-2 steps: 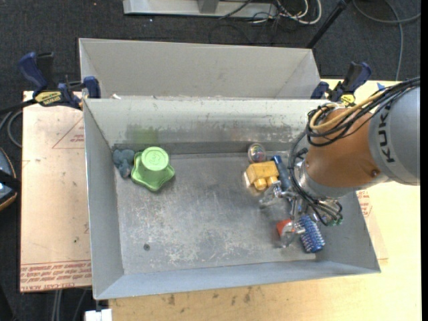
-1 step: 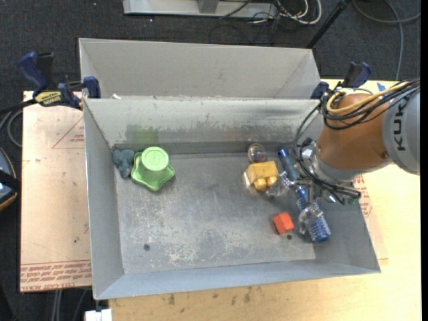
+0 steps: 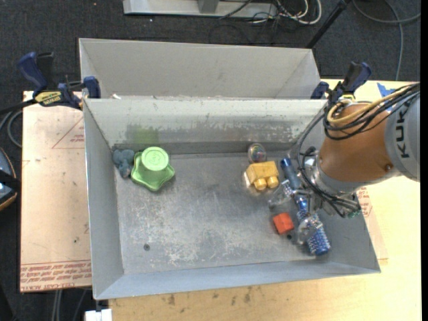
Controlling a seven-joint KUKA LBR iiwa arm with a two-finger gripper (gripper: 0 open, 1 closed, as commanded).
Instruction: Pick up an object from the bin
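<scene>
Lower right of the grey metal bin [image 3: 200, 239], the gripper [image 3: 302, 209] hangs beside a small red block [image 3: 283, 223]. The block is probably light and stiff, best pinched across its flat sides. Whether the gripper is open or closed, I cannot tell.

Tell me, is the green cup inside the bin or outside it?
Inside. The green cup sits on the floor of the bin, near its far left corner, beside a small blue-grey thing.

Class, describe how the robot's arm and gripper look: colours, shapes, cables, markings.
The arm is a rounded orange-brown casing joined to a pale grey segment with dark lettering. Black and yellow cables loop over it. The gripper is a cluster of silvery metal and blue parts.
</scene>
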